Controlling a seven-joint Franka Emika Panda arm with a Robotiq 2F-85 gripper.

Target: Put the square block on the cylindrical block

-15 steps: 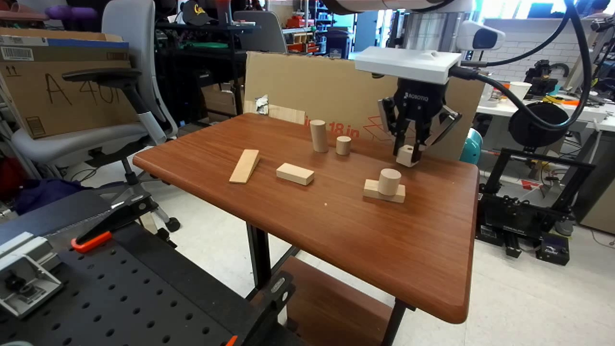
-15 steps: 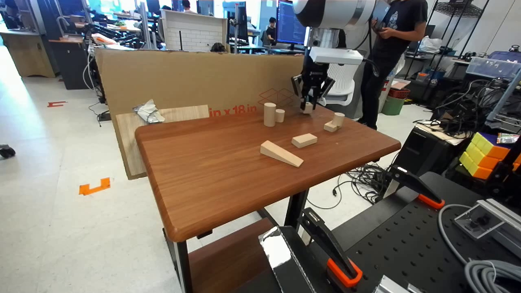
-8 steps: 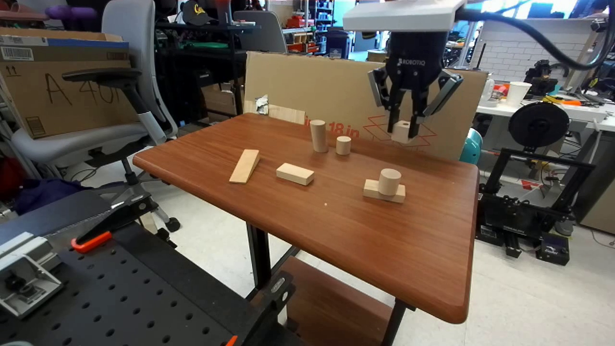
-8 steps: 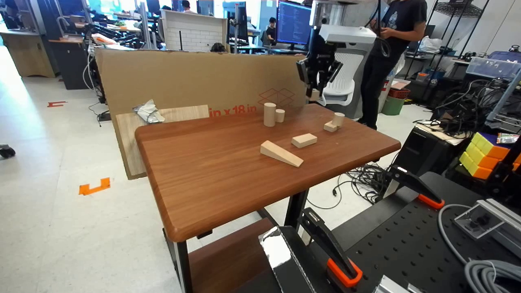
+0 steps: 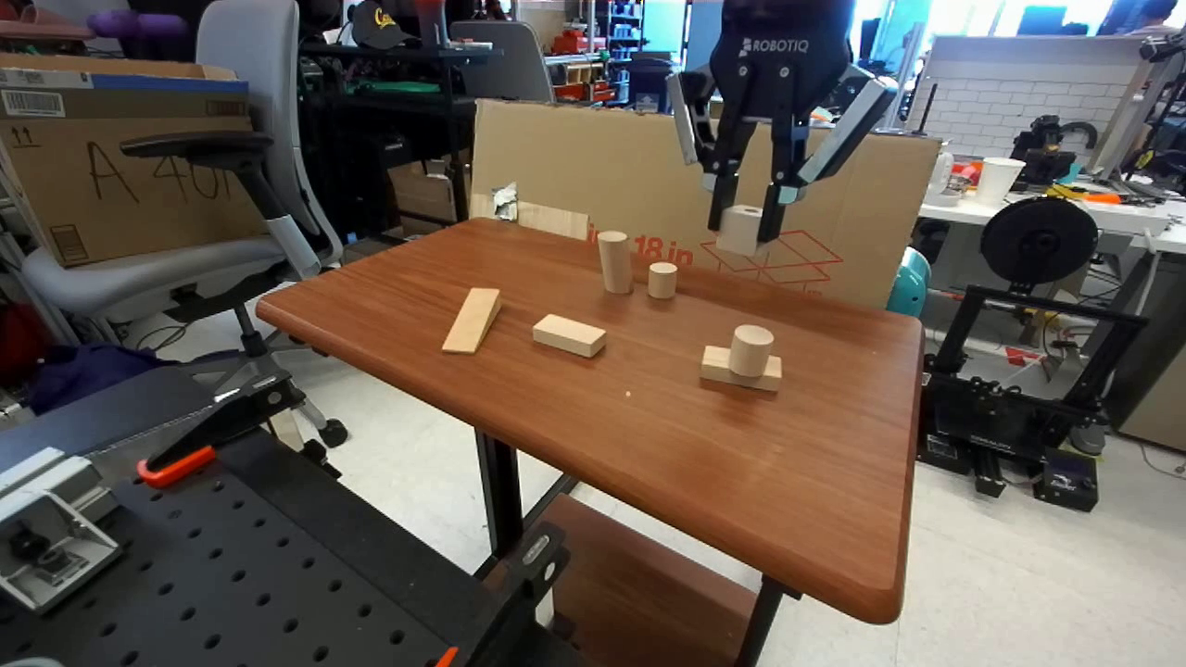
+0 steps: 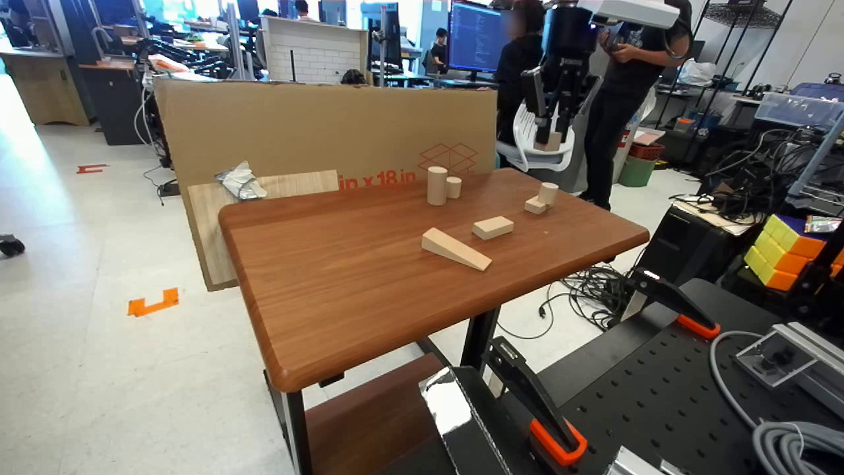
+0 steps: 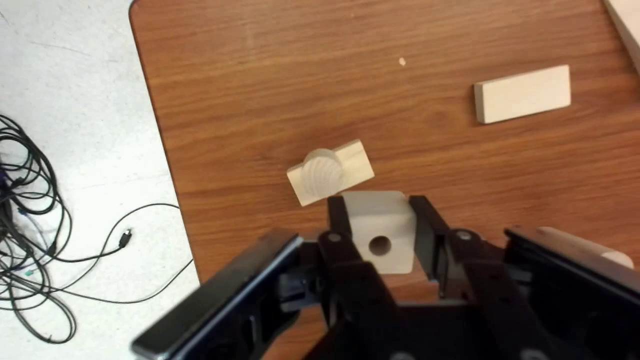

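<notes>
The square block (image 5: 738, 237) is a pale wooden cube with a round hole in its top. My gripper (image 5: 741, 230) is shut on it, one finger on each side, and holds it in the air above the table's back part. The block also shows between the fingers in the wrist view (image 7: 384, 232) and in an exterior view (image 6: 548, 141). The cylindrical block (image 5: 750, 351) is short, thick and pale. It stands upright on a flat rectangular block (image 5: 715, 365). In the wrist view the cylinder (image 7: 322, 175) lies just beyond the held block, a little to its left.
A tall cylinder (image 5: 614, 263) and a slimmer short cylinder (image 5: 662, 281) stand at the table's back. A rectangular block (image 5: 569, 335) and a wedge (image 6: 455, 249) lie on the table (image 5: 593, 435). A cardboard sheet (image 6: 316, 132) stands behind the table.
My gripper has lifted the square block from low over the table's back and carried it up and toward the cylindrical block. The other blocks have not moved.
</notes>
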